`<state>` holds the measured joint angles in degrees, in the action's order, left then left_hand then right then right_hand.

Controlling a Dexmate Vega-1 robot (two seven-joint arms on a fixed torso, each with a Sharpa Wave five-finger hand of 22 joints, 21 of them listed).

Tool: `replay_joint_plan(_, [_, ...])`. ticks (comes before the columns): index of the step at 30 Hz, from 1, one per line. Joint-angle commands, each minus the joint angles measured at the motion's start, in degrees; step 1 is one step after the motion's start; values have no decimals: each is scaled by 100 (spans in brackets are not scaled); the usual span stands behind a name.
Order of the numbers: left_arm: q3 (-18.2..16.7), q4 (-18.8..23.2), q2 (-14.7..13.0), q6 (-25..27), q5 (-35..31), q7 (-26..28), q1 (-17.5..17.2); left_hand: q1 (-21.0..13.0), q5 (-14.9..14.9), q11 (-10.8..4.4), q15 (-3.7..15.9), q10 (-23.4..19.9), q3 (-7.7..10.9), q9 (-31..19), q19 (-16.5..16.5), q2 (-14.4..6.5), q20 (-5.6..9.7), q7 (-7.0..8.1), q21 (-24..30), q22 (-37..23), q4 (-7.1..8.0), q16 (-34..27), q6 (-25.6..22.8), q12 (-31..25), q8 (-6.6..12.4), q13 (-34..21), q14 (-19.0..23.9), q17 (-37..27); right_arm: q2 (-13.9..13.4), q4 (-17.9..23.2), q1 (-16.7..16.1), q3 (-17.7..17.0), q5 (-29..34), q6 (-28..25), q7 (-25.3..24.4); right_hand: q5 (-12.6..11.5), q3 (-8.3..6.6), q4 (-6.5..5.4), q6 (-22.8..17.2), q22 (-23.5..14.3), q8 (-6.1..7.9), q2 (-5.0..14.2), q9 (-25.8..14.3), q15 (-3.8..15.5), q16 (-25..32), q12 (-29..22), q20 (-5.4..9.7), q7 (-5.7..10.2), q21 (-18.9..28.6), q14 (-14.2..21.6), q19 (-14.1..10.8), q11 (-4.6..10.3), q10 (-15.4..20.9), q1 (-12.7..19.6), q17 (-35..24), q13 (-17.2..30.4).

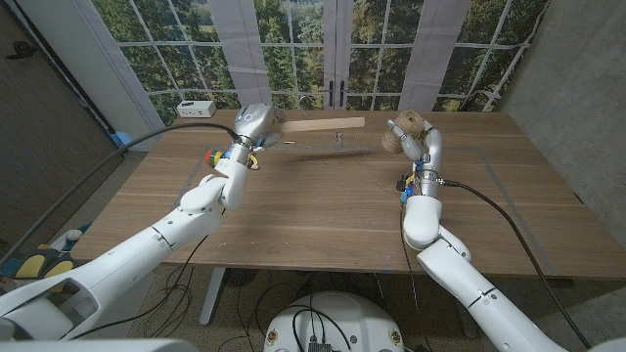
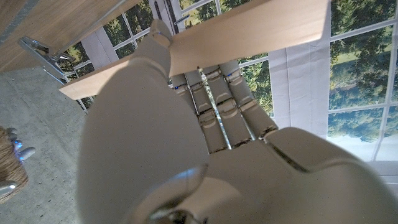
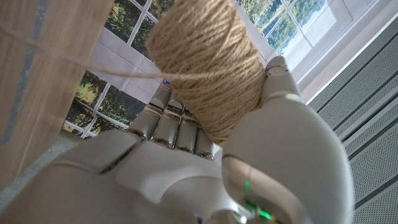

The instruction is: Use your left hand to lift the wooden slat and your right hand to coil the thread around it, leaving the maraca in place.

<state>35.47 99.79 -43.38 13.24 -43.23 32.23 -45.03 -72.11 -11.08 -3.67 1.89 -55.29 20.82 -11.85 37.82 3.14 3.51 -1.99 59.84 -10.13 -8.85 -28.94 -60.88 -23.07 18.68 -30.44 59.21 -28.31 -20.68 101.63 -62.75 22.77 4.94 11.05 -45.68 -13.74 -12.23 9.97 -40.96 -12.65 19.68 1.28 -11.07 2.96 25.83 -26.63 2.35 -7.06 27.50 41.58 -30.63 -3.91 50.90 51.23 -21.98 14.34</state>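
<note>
Head view, left hand: my left hand [image 1: 252,125] holds the wooden slat [image 1: 323,124] by one end, lifted above the table [image 1: 293,210], and the slat reaches across toward my right side.
Head view, right hand: my right hand [image 1: 416,137] is raised and grips the spool of thread [image 1: 404,129], just beside the free end of the slat.
Head view, maraca: I see a small colourful thing [image 1: 209,156] on the table near my left wrist; I think it is the maraca, but it is too small to be sure, and no hand touches it.
Left wrist view, grip: the fingers [image 2: 217,102] are closed around the slat [image 2: 249,31], which passes across them; the hold looks firm.
Left wrist view, spool: the spool [image 2: 12,165] shows at the edge with fingertips of my other hand on it.
Right wrist view, grip: my right hand [image 3: 205,149] is wrapped around the spool [image 3: 208,62], and one strand [image 3: 74,59] runs out from it, drawn straight.
Right wrist view, strand end: where the strand ends I cannot tell.
Step in hand: the lifting is done, I judge; the coiling is at its start or under way, but I cannot see turns on the slat.
Next move: I must carry the spool around the slat while I keep the strand tight and the slat steady, away from the maraca.
</note>
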Motion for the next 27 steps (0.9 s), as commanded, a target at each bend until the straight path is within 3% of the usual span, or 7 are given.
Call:
replay_joint_plan(1, [-108,63,-67,-125,55,151,-78,-913,-19,-6,1123,-63,14,-126,-40,-972,348,27,41,-13,35,-14,-60,13,18,-16,847,-18,240,-520,781,142,-104,144,319,45,-457,-399,-1917,-6,-11,903,-16,920,19,-18,0,896,39,205,-54,347,857,992,-41,-5])
replay_joint_plan(5, [-144,69,-103,-195,95,157,-91,-914,-20,-11,1123,-63,13,-126,-44,-971,347,27,46,-13,34,-10,-76,25,22,-10,851,-23,260,-651,1009,197,-76,55,377,67,-461,-391,-1926,-4,-37,901,-13,921,20,-11,13,881,52,223,-34,299,866,1015,-60,-25])
replay_joint_plan(14, [-253,58,-143,-504,292,240,-108,-915,-22,-23,1122,-76,9,-127,-56,-967,351,24,63,-13,32,4,-74,49,14,-9,859,-42,284,-901,1480,300,-12,-234,439,96,-472,-381,-1945,-1,-78,901,-11,928,-4,-3,52,888,77,228,-3,393,855,1051,-79,-32])
replay_joint_plan(15, [-257,44,-144,-550,292,275,-106,-914,-22,-20,1122,-75,8,-127,-58,-967,351,23,65,-13,33,6,-76,50,13,-13,859,-43,270,-920,1530,314,-4,-269,461,101,-471,-379,-1952,-1,-84,897,-11,930,-5,1,53,886,85,232,-7,338,853,1056,-84,-37])
replay_joint_plan(27, [-422,72,-171,-833,506,350,-209,-914,-26,-30,1122,-93,2,-128,-72,-964,345,30,89,-13,33,27,-104,74,13,-26,871,-67,254,-1206,2158,464,-4,-642,606,125,-471,-382,-1968,0,-138,893,-12,928,-36,-6,101,906,128,244,16,398,830,1082,-107,-10])
